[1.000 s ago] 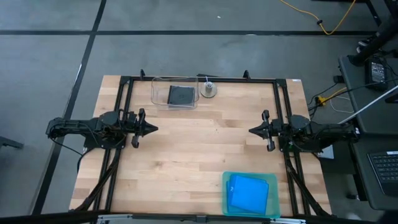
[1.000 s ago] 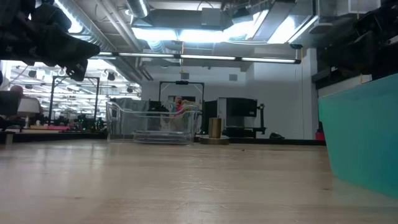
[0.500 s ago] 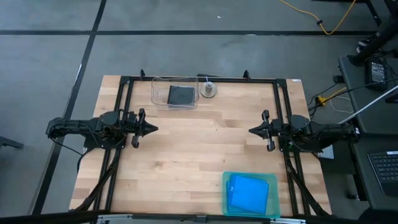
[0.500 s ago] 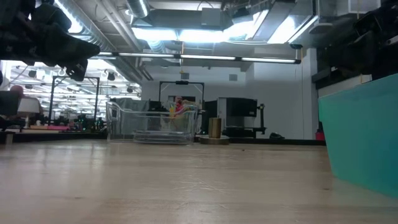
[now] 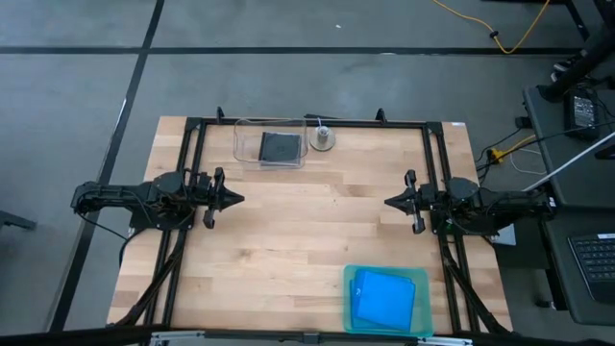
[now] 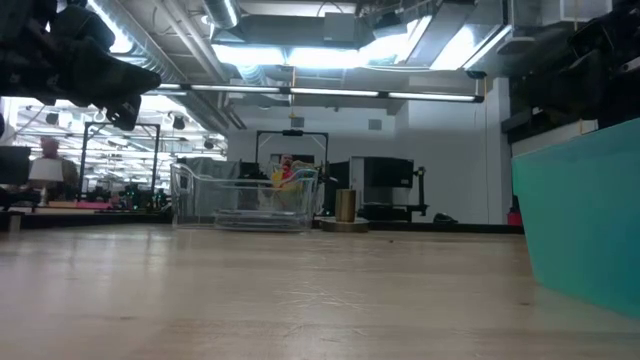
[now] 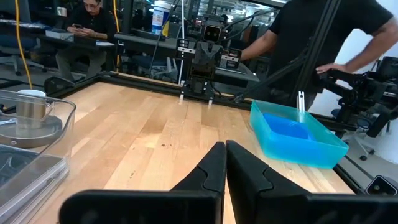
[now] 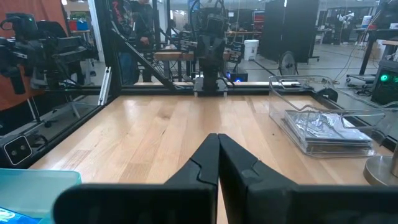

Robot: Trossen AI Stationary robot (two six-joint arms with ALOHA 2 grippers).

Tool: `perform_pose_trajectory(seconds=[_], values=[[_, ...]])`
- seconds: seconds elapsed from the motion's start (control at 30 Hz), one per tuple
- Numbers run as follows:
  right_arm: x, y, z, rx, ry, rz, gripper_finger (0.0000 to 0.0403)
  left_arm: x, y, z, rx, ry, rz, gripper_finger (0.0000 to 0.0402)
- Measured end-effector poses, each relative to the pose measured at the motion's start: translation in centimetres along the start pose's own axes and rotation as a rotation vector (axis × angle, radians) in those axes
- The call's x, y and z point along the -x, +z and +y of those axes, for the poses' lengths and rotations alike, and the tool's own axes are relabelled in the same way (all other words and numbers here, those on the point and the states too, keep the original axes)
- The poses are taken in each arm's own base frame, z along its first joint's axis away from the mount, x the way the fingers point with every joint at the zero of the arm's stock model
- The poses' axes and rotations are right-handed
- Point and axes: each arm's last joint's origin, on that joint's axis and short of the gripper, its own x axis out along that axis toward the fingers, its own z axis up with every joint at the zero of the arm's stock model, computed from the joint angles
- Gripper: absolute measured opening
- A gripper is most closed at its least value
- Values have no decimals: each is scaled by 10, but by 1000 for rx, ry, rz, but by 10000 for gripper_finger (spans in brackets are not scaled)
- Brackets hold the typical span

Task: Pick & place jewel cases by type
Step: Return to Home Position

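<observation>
Unchanged on the table since a second ago: arms, cases and containers all as before; only a far-off person [image 6: 45, 150] in the room behind, a little further along in the low view

High view: left tool [image 5: 238, 199] parked at the left edge of the table [image 5: 307, 231], right tool [image 5: 387, 202] mirrored at the right edge, tips aimed at each other and well apart, probably the rest pose after finished sorting. Grey-black cases [image 5: 280, 146] stacked inside the clear tub [image 5: 237, 144] at the far edge, just beside a small metal cup [image 5: 325, 139]. Bright blue cases [image 5: 382, 300] slightly fanned inside the teal tray [image 5: 423, 288] at the near right. One container per type, hence the two separate piles. No case loose on the wood; number per pile not countable from above

Low view: clear tub far back at centre left, teal tray wall close on the right and hiding its contents; left arm [image 6: 80, 60] and right arm [image 6: 600, 60] high in the upper corners, clear of the surface

Left wrist view: left tool with fingers pressed together, holding nothing; beyond, bright blue cases lying flat in the tray, plain and even in colour

Right wrist view: right tool likewise closed and empty; grey-black cases seen as a thin layered stack, flat on the tub floor, top face silvery and reflective
</observation>
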Motion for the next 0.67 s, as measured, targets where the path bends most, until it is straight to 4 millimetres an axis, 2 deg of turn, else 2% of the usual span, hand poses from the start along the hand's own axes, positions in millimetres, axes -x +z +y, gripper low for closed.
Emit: perform_pose_trajectory(seconds=[0.67], values=[[0,0,0,0,0,1,8,0,0,0,0,0,0,8]])
